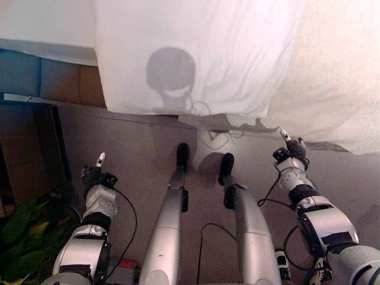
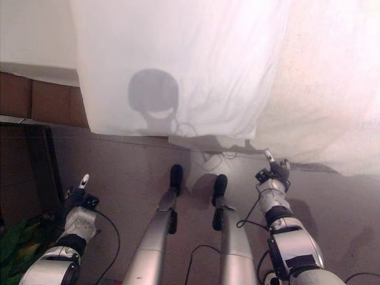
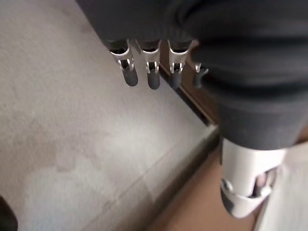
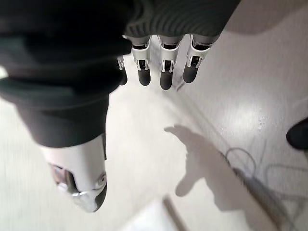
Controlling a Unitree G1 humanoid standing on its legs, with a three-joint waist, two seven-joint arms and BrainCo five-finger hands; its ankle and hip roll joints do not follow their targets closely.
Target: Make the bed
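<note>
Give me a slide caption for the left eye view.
White sheet hangs over the bed's edge; both hands hover open below.

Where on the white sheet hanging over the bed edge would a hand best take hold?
Probably the white sheet at its free lower hem near the corner, approached from below and in front: the hem hangs loose above the floor, close to the open right hand.

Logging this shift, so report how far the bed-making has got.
The smooth white sheet hangs over the bed's edge toward the grey floor, with a cream textured blanket beside it, also draped low. Both the left hand and right hand are open, holding nothing. This fits either bedding awaiting straightening or a finished spread; I cannot tell which.
</note>
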